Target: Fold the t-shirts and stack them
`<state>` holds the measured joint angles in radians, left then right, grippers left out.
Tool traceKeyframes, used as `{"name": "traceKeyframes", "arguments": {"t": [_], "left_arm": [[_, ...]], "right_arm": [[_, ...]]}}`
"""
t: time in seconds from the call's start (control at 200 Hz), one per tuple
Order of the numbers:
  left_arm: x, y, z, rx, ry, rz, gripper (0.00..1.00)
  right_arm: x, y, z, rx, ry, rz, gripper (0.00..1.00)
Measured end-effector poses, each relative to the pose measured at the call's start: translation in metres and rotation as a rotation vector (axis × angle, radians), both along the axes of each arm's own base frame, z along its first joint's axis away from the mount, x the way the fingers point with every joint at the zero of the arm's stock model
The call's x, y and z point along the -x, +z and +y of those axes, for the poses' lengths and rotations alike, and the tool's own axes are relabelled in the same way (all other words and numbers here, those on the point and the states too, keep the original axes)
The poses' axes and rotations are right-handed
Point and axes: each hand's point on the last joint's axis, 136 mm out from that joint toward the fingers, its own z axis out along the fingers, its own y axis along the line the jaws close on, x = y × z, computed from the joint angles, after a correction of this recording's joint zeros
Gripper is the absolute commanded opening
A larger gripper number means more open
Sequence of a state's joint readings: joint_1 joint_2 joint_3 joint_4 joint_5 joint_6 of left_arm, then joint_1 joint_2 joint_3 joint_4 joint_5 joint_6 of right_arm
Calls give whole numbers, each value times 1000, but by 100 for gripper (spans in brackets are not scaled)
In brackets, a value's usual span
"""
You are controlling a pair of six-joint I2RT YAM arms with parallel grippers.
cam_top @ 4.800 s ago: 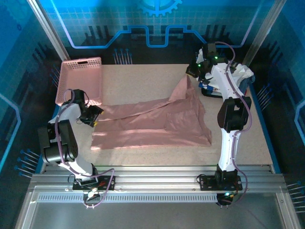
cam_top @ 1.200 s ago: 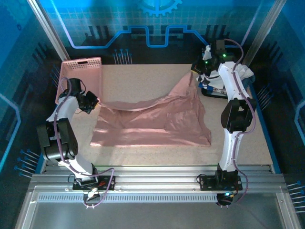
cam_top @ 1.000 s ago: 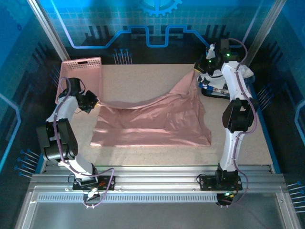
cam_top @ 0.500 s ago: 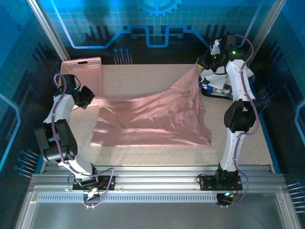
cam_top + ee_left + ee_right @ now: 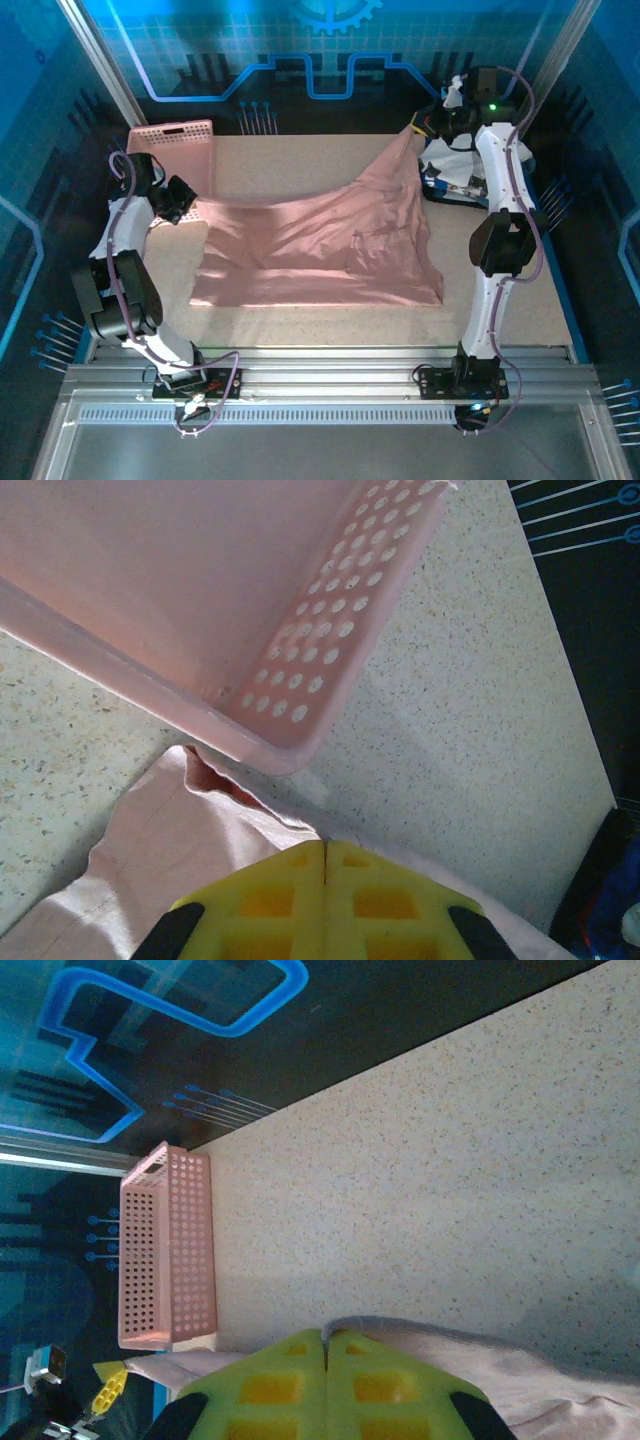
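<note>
The dusty-pink t-shirt is stretched across the table, its far edge lifted between both arms and its near half lying flat. My left gripper is shut on the shirt's left corner, beside the basket. My right gripper is shut on the right corner, raised at the back right. A white shirt with black patches and a navy one lie bunched under the right arm.
The pink lattice basket stands at the back left, its corner just above the left fingers. Bare speckled table lies behind the shirt and along the near edge. Frame posts rise at the back corners.
Both grippers have pulled outward and back, lifting the shirt's far edge. The sagging edge has drawn tighter between them. The right gripper rose toward the back right corner.
</note>
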<state>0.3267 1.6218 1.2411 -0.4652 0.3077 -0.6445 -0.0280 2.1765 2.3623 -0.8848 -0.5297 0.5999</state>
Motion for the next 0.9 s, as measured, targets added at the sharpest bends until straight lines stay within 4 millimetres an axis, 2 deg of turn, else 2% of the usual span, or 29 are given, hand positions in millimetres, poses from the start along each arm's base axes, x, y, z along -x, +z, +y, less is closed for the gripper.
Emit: {"name": "traceKeyframes", "arguments": {"t": [0.2,0.62,0.745,0.895], "left_arm": [[0,0,2,5,3,-2,0],[-4,7,3,22,-8,-41,0],[-5,9,1,33,-22,-53,0],[-6,10,-1,34,-44,-63,0]], "right_arm": [[-12,-3,2,-37,-8,-6,0],[-13,-5,3,-47,-11,4,0],[-12,-7,3,-47,-11,12,0],[1,-11,4,-47,-11,41,0]]}}
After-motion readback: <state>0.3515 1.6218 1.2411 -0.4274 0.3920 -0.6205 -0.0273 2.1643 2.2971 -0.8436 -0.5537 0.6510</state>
